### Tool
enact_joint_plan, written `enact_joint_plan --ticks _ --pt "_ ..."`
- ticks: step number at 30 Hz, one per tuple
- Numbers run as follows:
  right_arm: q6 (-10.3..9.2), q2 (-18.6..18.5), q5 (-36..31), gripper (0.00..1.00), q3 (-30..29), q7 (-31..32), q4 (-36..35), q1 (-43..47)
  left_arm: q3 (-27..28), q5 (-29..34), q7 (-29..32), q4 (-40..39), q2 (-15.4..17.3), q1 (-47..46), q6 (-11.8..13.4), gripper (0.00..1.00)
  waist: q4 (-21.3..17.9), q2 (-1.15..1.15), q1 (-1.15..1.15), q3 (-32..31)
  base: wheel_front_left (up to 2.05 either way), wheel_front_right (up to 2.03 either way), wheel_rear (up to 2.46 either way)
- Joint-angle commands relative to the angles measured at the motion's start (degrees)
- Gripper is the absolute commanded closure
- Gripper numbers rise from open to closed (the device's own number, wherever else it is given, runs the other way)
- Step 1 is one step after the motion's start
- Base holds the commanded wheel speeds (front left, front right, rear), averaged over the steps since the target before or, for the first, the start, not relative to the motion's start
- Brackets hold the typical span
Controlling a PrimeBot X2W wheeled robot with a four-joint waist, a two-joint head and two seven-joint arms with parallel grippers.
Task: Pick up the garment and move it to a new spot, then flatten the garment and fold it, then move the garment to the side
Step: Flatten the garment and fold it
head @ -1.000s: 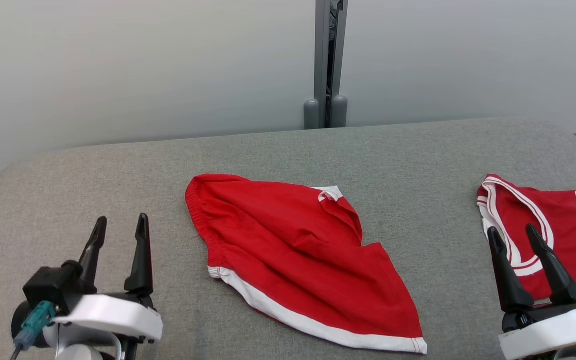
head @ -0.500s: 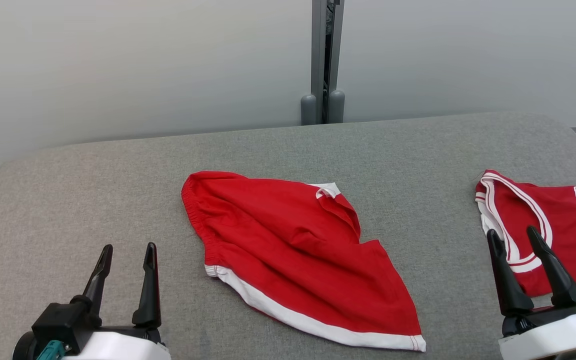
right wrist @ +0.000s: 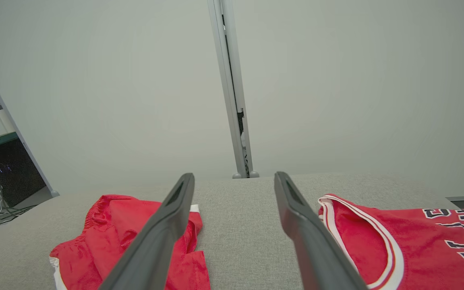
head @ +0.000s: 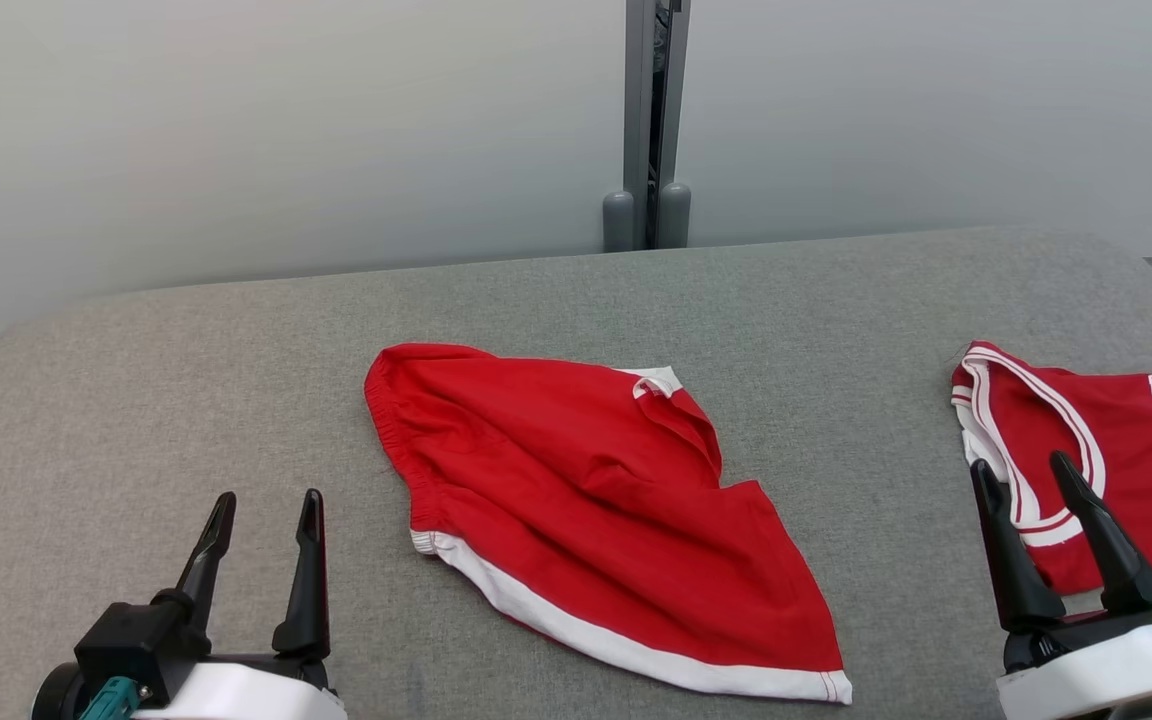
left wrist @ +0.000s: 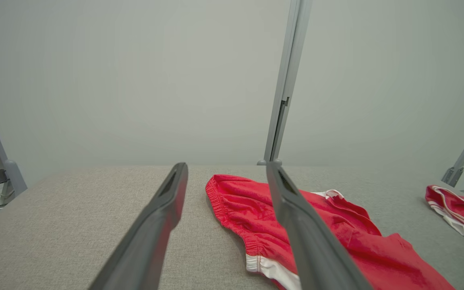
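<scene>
Start with the left gripper [head: 269, 495]: its two dark fingers stand spread apart with nothing between them, tips pointing away from the robot. It sits to the left of the red shorts [head: 586, 520], near their elastic waistband [head: 398, 440] but clear of it. In the left wrist view, part of the waistband shows in the gap between the fingers, and the finger on that view's right crosses in front of the shorts. Next, check the right gripper [head: 1021, 461]: its fingers are likewise spread and empty, and it sits well to the right of the shorts. From the head view its fingers overlap the near corner of a red basketball jersey [head: 1136, 470]; you cannot tell whether they touch the cloth. Note that the shorts lie rumpled and unfolded on the grey padded surface [head: 236, 350], between the two grippers, with the waistband at their left end and a white hem band [head: 636, 655] running along their near edge. The jersey lies to the right of the shorts, apart from them, with bare grey fabric between the two; it carries white-and-red trim and dark lettering and is cut off by the picture's edge. Behind the shorts, past the far edge of the surface, a grey post [head: 648, 120] rises between two pale wall panels [head: 286, 130].
</scene>
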Motion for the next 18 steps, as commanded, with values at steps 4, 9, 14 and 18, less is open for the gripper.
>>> enact_joint_plan --ticks 4,9,14,18 --pt "0.01 -0.3 -0.1 0.00 -0.2 0.8 0.4 -0.6 0.0 -0.2 0.1 0.3 0.1 0.2 0.2 0.00 -0.1 0.00 0.00 0.2 0.00 0.00 0.00" --pt "0.01 -0.9 2.8 0.00 1.5 9.4 3.3 1.9 -1.1 -1.9 3.6 1.6 0.4 0.7 -0.4 0.00 -0.2 0.00 0.00 0.6 0.00 0.00 0.00" --pt "0.01 -2.9 7.9 0.00 5.0 19.0 4.7 3.3 -3.2 -3.6 9.4 3.0 1.0 -1.1 -1.7 0.00 -0.1 0.00 0.00 2.2 0.00 0.00 0.00" --pt "0.01 -3.4 10.7 0.00 6.7 23.3 5.7 3.0 -5.8 -5.2 15.7 5.1 1.7 -4.0 -4.7 0.00 0.2 0.00 0.00 4.5 0.00 0.00 0.00"
